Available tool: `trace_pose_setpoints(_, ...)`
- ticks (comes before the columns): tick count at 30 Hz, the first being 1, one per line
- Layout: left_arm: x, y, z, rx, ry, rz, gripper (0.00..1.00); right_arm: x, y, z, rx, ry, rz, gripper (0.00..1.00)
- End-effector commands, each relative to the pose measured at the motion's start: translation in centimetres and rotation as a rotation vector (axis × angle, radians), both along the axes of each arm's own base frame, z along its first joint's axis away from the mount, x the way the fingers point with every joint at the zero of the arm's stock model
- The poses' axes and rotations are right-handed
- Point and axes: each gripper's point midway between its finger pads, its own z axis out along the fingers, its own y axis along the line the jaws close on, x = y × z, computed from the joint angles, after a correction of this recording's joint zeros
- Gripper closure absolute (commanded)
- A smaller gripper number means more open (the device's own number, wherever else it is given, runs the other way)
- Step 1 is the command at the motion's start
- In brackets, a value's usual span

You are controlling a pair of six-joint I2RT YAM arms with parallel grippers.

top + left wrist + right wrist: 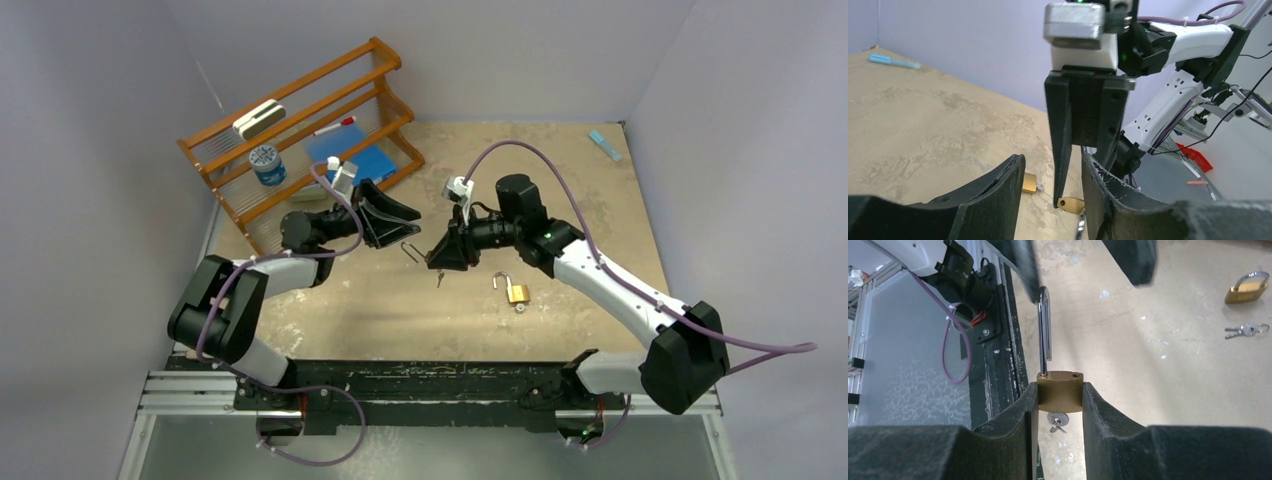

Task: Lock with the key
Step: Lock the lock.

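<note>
Right claw (432,257), arm reaching inward, pinches the brass padlock (1060,391); left claw (408,230) faces it, spread.

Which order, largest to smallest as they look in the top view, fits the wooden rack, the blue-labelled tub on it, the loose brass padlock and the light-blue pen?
1. wooden rack
2. blue-labelled tub
3. loose brass padlock and light-blue pen: too alike to rank; the pen is longer but thinner.
</note>
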Motion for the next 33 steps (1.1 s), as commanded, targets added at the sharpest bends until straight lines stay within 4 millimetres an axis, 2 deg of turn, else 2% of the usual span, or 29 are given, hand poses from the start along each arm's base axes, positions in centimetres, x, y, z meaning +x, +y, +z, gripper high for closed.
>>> trace_pose_setpoints(1,-2.2,1.2,4.4,-0.093,-0.240,0.004,0.55,0.0,-0.9,1.5,0.013,-0.020,0.007,1.00)
trace_pose_setpoints(6,-3.0,0.9,4.6,-0.090,-0.249,-0.032,0.56,0.5,-1.5,2.5,0.023,-0.042,-0.020,1.00)
trace_pose_setpoints(10,-2.6,0.4,3.8,-0.077,-0.217,-0.049,0.56,0.7,-1.2,3.6,0.036,-0.046,-0.004,1.00)
trace_pose_setpoints(17,-2.9,0.0,3.2,-0.062,-0.209,-0.079,0.56,1.6,-1.2,3.8,0.023,-0.087,-0.011,1.00)
trace_pose_setpoints(23,-3.3,-0.3,2.9,-0.052,-0.205,-0.103,0.73,1.8,-0.9,4.2,0.033,-0.088,-0.005,1.00)
trace_pose_setpoints(25,-3.5,-0.4,2.8,-0.048,-0.207,-0.113,0.83,1.8,-0.9,4.3,0.033,-0.088,-0.005,1.00)
trace_pose_setpoints(27,-3.7,-0.4,2.8,-0.044,-0.211,-0.120,0.99,1.9,-0.8,4.4,0.035,-0.088,-0.003,1.00)
trace_pose_setpoints(33,-4.5,-0.9,2.2,-0.026,-0.195,-0.163,1.00,2.1,-0.8,4.9,0.040,-0.098,-0.014,1.00)
